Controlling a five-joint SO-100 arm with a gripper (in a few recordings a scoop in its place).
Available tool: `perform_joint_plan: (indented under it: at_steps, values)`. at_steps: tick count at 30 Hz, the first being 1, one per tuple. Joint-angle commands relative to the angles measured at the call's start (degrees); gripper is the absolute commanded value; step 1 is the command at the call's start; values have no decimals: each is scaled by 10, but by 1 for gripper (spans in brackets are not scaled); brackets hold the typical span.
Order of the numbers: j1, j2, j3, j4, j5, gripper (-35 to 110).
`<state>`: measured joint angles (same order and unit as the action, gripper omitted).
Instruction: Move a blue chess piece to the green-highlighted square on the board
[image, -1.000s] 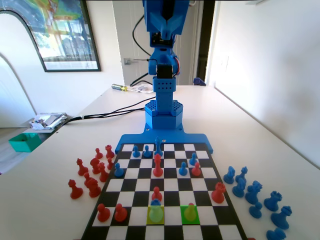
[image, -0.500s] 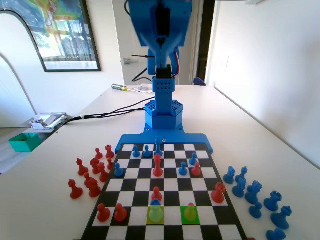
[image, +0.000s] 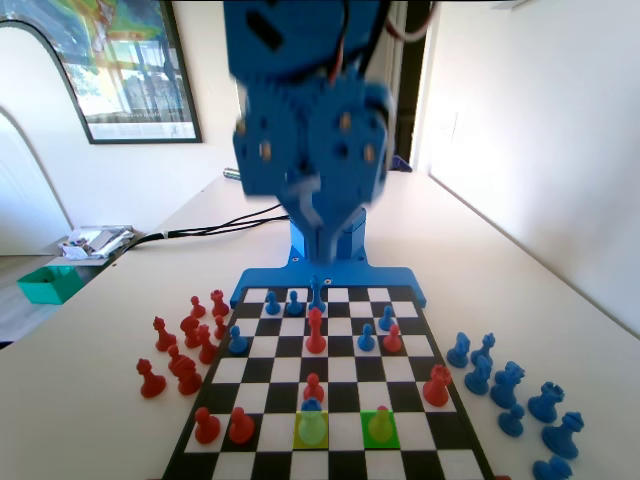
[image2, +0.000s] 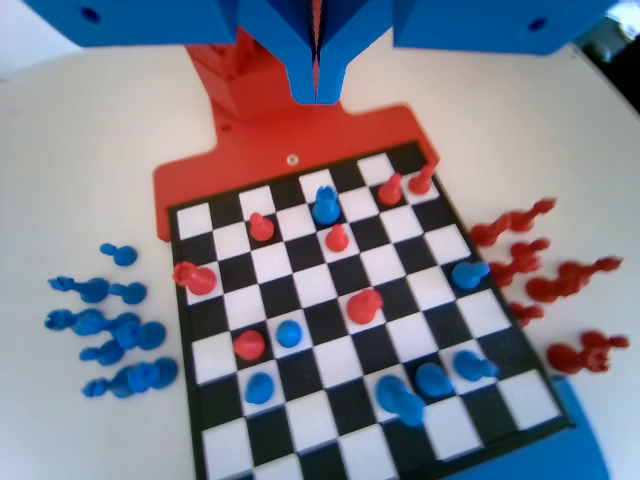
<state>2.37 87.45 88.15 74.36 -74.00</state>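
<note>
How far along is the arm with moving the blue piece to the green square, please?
Nothing looks done. The gripper hangs high above the board, jaws together and empty, so no piece is in hand. The blue chess piece stands on the yellow square, in the same row as the green-highlighted square, where a small tinted piece stands. Left: descend, grasp, carry across, release.

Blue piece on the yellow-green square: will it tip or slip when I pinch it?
The blue chess piece looks like rigid, light plastic, so it should probably lift easily. Its broad top may slip if pinched high. The red pawn stands close behind it and could get knocked over.
</note>
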Motion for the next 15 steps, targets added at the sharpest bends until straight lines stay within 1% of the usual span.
perform_joint_plan:
  at_steps: [1, 6, 15]
  values:
    - [0, -66, -85, 6, 26, 1]
    - [-18, -148, -140, 9, 47, 1]
    - [-66, -195, -133, -14, 41, 7]
